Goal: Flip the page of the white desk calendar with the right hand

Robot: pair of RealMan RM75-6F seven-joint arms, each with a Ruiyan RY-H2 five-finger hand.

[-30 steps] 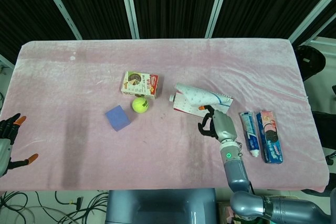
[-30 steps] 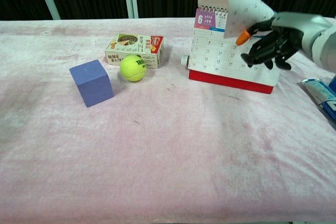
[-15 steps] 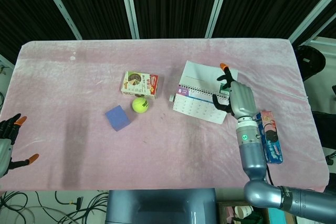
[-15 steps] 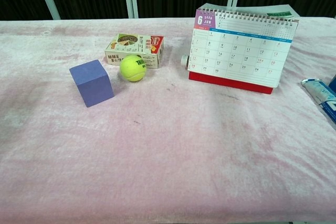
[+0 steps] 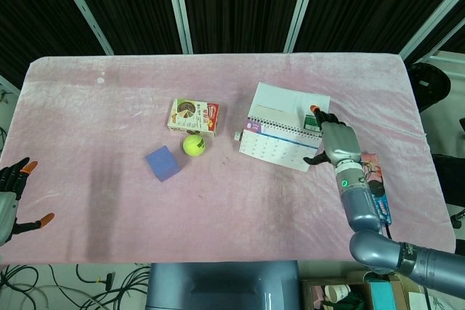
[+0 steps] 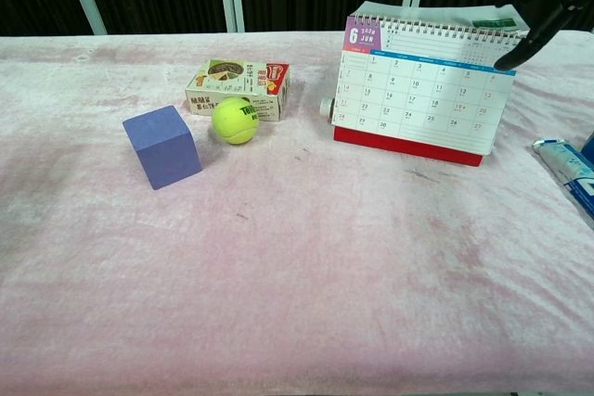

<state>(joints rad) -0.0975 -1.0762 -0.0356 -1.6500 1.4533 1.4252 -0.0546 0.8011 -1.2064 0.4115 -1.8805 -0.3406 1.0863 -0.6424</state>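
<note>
We see our right hand [image 5: 336,140] up above the right end of the white desk calendar [image 6: 422,90], with its dark fingers [image 6: 536,8] apart and holding nothing. The calendar stands like a little tent on the pink table [image 5: 109,107], just to the left of this hand and partly under it. Its long side runs left to right, along the wire rings at the top. The face with the numbers looks toward us and leans back, and a big 6 shows in the top left corner. The flipped page [image 5: 285,99] lies down the back side, away from us. A little white bottle [image 6: 326,107] peeks out at the calendar's left end. Further left of the hand sit a yellow tennis ball [image 6: 234,120], a small snack box [image 6: 238,87] and a blue cube [image 6: 162,146]. Close by on the hand's right lies a cookie box [image 6: 566,163]. Our left hand [image 5: 12,200] is far off at the other edge of the table, fingers apart, holding nothing
</note>
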